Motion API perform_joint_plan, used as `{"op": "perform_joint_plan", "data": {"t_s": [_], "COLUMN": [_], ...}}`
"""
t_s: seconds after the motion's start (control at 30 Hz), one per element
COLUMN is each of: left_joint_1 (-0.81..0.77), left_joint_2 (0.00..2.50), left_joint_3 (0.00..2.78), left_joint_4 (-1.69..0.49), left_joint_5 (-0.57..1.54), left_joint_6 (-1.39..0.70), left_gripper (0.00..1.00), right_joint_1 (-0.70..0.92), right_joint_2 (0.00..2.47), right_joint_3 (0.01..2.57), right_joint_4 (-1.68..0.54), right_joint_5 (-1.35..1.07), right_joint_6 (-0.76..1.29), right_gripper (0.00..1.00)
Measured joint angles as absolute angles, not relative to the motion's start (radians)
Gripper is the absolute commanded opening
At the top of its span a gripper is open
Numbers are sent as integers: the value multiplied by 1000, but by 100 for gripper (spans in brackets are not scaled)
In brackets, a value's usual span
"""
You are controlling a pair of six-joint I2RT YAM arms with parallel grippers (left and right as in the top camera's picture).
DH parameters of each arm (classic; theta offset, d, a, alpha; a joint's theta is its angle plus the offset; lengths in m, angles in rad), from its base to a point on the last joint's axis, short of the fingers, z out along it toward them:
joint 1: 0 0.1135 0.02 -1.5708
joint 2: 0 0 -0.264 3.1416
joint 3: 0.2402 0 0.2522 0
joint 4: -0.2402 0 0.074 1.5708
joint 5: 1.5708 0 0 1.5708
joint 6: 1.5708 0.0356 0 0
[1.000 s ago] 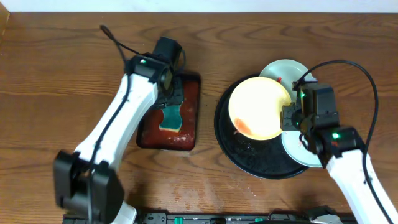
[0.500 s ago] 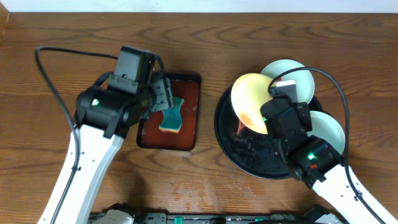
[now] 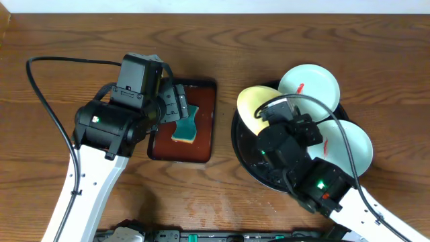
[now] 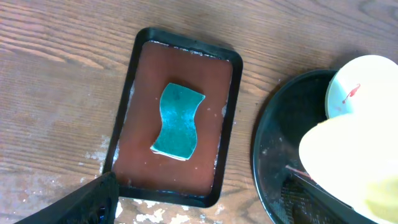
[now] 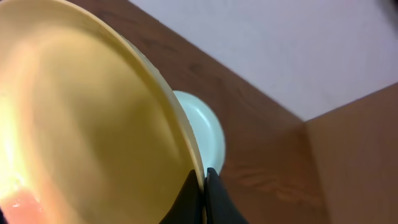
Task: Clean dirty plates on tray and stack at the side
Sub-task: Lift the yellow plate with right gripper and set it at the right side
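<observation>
**Yellow plate tipped onto its edge by the right hand.**
Over the last second we see the right hand (image 5: 203, 186), clamped on the rim of the yellow plate (image 5: 93, 124), swing it from flat to steeply tilted above the tray (image 3: 236, 144). Both smeared white plates (image 3: 309, 84) lie uncovered beside that hand. The left hand (image 3: 176, 105), spread wide, hangs over the sponge (image 4: 178, 121). We judge wiping comes next, and nothing is stacked yet.

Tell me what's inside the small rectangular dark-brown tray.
In the dark-brown tray, one teal wavy-edged sponge lies flat in the middle; nothing else shows. Whatever is beneath the sponge is covered.
</observation>
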State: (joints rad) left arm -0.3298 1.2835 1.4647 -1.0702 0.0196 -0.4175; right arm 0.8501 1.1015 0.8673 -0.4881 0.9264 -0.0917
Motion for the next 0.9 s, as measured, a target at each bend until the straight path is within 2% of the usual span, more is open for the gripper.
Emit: {"op": "perform_joint_plan", "data": {"t_s": [0.3, 0.9], "left_joint_1": [-330, -330], "left_joint_2": [1283, 1283], "left_joint_3": [1465, 1465], "left_joint_4": [-1070, -1071], "left_joint_5": [20, 20], "left_joint_6": [-418, -418], "left_gripper": [84, 84], "right_joint_1": [911, 914], "right_joint_2": [1102, 1102], "right_joint_3": [867, 867], "right_joint_4": [-485, -458], "right_joint_5": [994, 1015], "right_joint_6": [-220, -247], "right_gripper": [1, 1]}}
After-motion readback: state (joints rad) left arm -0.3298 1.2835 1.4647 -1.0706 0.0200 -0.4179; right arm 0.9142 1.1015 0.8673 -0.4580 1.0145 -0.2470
